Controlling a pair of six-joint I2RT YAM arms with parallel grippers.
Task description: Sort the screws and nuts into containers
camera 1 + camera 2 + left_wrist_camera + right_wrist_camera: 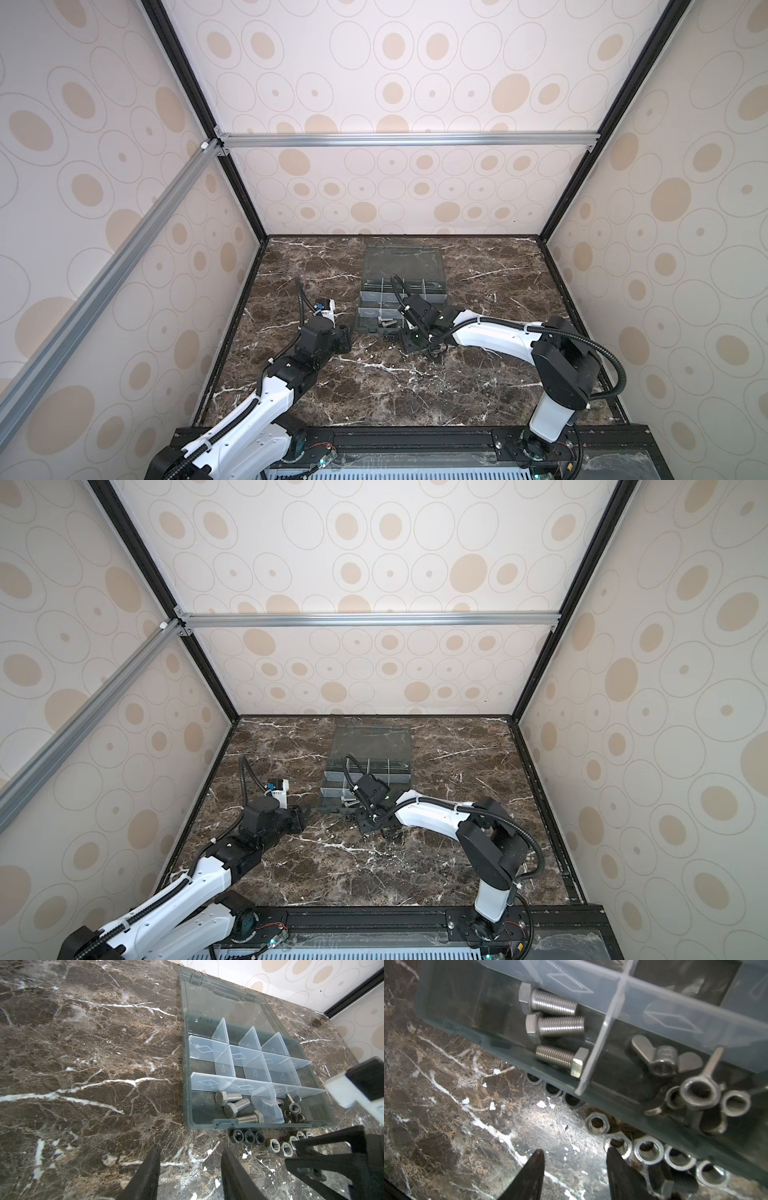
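We are facing the organizer box.
Left of the box our left gripper is gaping, empty; three screws are lying in its front-left container; nuts are lining its front wall outside, where our right gripper is gaping, empty.

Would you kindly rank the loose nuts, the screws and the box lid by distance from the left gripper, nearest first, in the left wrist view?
From the left gripper:
1. loose nuts, on the table
2. screws, in the nearest cell
3. lid, open beyond the cells
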